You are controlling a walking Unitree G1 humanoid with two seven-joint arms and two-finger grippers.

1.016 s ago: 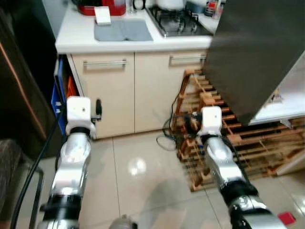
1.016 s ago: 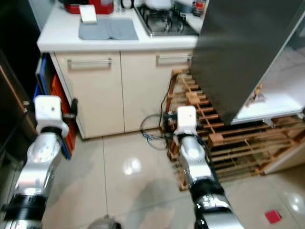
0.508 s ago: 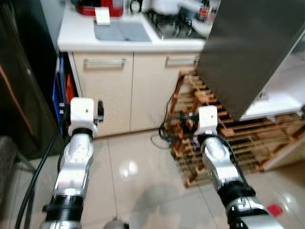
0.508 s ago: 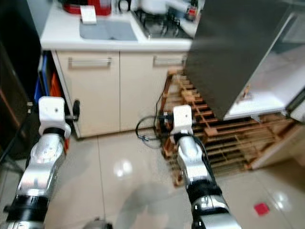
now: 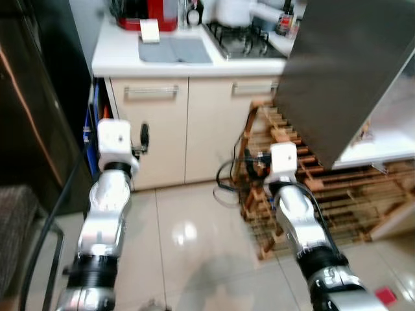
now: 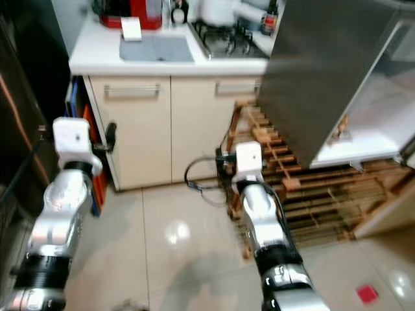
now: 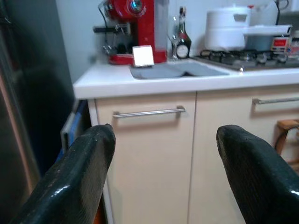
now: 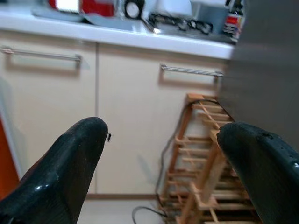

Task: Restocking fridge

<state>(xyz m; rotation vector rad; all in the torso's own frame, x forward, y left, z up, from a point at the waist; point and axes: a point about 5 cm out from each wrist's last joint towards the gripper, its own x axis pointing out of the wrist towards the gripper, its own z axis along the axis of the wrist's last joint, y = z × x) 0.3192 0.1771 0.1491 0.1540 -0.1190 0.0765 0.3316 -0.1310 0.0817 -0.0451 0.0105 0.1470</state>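
Observation:
A grey cabinet's side panel (image 5: pixel 347 71) stands at the upper right, with a white inner shelf (image 5: pixel 388 139) beside it. Both arms are held out in front of me above the floor. My left gripper (image 7: pixel 163 135) is open and holds nothing, pointing at the cream cabinet (image 7: pixel 149 154) under the counter. My right gripper (image 8: pixel 163 130) is open too, with nothing between its fingers, facing the cabinet and the wooden rack (image 8: pixel 198 177) beneath the grey cabinet.
A white counter (image 5: pixel 123 61) carries a red coffee machine (image 7: pixel 133 28), a grey mat (image 5: pixel 174 50), a gas hob (image 5: pixel 246 42) and a white pot (image 7: pixel 229 28). Black cables (image 5: pixel 227 184) lie by the rack. A dark unit (image 5: pixel 32 110) stands on the left. A glossy tiled floor (image 5: pixel 194 246) lies ahead.
The whole picture has shifted and is blurred, so the camera has moved. Both arms stay held out in front, the left wrist a little higher against the cabinet. The grippers hold nothing.

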